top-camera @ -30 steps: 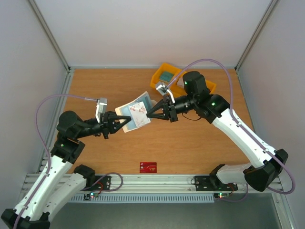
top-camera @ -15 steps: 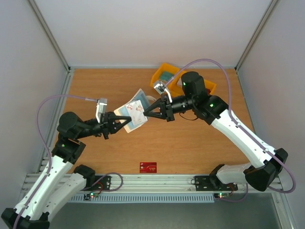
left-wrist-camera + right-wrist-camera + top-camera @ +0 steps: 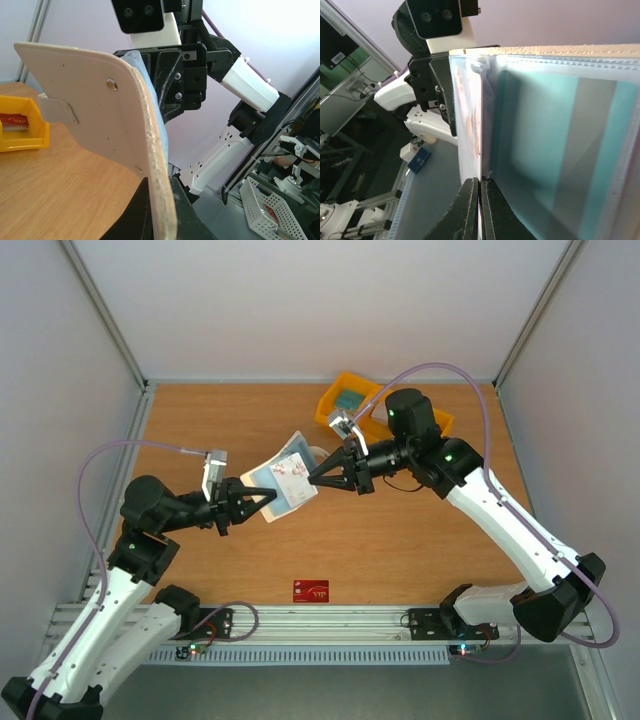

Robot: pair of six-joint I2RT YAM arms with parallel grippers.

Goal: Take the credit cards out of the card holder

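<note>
While both arms meet over the table (image 3: 400,540), the card holder (image 3: 266,480) hangs in the air between them, a little toward 9 o'clock of the table's middle. It lies open, with the pale grey-blue inside turned up to the overhead camera and the cream outside turned down. Seen from above, its longer side runs from about 8 o'clock to 2 o'clock, and one corner points at the yellow bin (image 3: 328,412) near the far edge at 12 to 1 o'clock.

The left gripper (image 3: 265,500) is clamped tight on the holder's 7 o'clock corner. Its wrist view shows the cream face standing on edge between the black fingers, with the snap tab (image 3: 57,110) sticking out toward the bin.

The right gripper (image 3: 311,480) is pinched closed on the holder's 3 o'clock edge. In its own view the fingertips (image 3: 470,200) meet on a thin layer beside a pale card (image 3: 292,472) with reddish print. Whether that layer is the card or the clear pocket cannot be told.

A red card (image 3: 311,590) lies flat on the table at 6 o'clock, long axis from 9 to 3, well apart from the holder.
</note>
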